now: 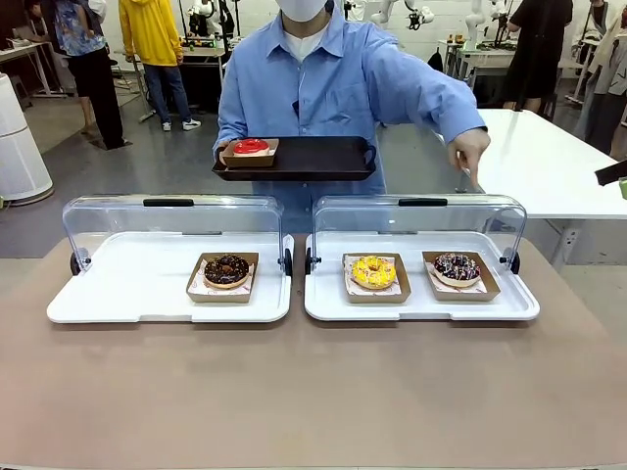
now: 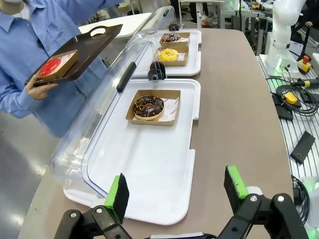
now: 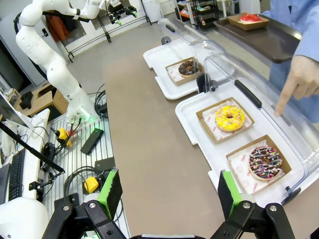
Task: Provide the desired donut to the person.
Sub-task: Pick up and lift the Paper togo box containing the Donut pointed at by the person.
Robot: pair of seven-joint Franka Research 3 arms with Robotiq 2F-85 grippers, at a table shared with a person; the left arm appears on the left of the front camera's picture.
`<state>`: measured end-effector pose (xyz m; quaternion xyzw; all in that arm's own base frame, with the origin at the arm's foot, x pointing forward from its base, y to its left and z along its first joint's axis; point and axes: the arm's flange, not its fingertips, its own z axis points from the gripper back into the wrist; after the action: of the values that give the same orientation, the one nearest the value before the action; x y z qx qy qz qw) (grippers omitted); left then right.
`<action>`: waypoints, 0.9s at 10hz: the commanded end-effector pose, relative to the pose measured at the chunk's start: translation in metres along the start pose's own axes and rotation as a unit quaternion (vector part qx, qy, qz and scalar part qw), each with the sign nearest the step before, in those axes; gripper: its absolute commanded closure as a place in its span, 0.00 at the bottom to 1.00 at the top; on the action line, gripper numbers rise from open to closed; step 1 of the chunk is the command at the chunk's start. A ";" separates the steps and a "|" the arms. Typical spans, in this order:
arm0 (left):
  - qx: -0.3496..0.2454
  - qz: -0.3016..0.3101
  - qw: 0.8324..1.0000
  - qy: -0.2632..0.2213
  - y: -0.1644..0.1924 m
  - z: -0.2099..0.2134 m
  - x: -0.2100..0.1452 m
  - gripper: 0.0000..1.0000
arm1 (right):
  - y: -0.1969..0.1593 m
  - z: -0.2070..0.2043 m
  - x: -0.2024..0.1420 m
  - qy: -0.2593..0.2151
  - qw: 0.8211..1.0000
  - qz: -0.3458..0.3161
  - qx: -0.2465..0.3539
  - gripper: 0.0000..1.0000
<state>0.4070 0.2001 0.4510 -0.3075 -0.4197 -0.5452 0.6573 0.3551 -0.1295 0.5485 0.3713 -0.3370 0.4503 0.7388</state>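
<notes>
Right hand [image 3: 169, 186], fully open and empty, hovers above the surface [image 3: 149, 124]; left hand [image 2: 177, 188] likewise. Selection step: the person [image 1: 333, 78] points toward the sprinkled donut [image 3: 265, 162], to the left of the right hand. Next move, probably: reach beneath the raised clear cover [image 3: 247, 93] and grasp that donut.

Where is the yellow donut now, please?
In the front view, the yellow donut sits on the right white tray, on its left half. The sprinkled chocolate donut is its neighbour on the right.
</notes>
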 end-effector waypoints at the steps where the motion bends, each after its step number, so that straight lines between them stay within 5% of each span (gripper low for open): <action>1: 0.001 0.000 1.000 -0.002 -0.001 0.001 -0.001 0.00 | 0.001 -0.001 0.000 -0.003 1.000 0.003 0.003 0.00; 9: 0.001 0.000 1.000 -0.002 -0.001 0.001 -0.001 0.00 | 0.001 -0.001 0.000 -0.003 1.000 0.003 0.003 0.00</action>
<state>0.4069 0.2001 0.4510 -0.3074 -0.4197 -0.5452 0.6574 0.3551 -0.1295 0.5485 0.3713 -0.3370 0.4503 0.7388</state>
